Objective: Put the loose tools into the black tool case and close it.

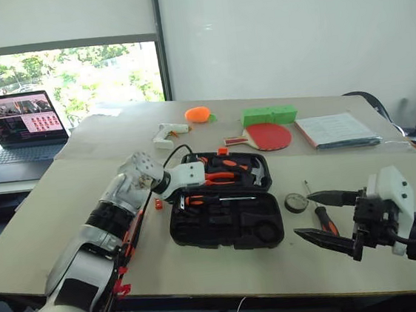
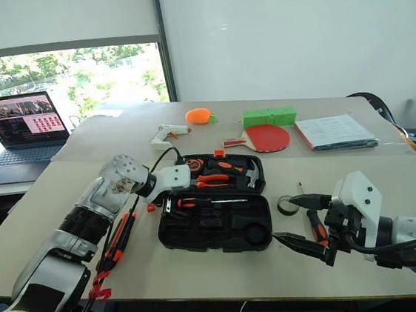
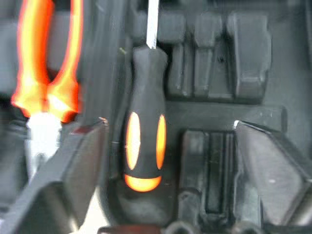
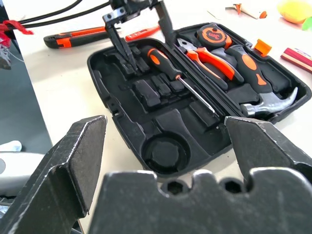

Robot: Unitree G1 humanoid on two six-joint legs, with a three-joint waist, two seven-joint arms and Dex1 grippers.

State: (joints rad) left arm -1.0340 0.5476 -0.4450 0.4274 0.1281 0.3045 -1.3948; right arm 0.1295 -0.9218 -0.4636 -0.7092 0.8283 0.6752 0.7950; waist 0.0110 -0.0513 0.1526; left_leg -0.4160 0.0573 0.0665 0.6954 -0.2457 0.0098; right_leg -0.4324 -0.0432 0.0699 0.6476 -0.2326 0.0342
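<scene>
One screwdriver (image 4: 163, 62) lies seated in the open case (image 1: 227, 232) at mid-table, the left gripper (image 4: 139, 36) spread just above its handle. Another screwdriver (image 1: 323, 217) and the tape roll (image 1: 296, 202) wait on the table (image 1: 72, 207) beside the case, near the empty, wide-open right gripper (image 1: 326, 222); knife (image 2: 116, 240) and lid remain.

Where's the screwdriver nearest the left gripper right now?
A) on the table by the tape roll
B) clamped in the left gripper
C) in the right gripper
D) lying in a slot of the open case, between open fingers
D: the screwdriver lies in the black tool case, and the left gripper stands open over its handle without clamping it.
</scene>
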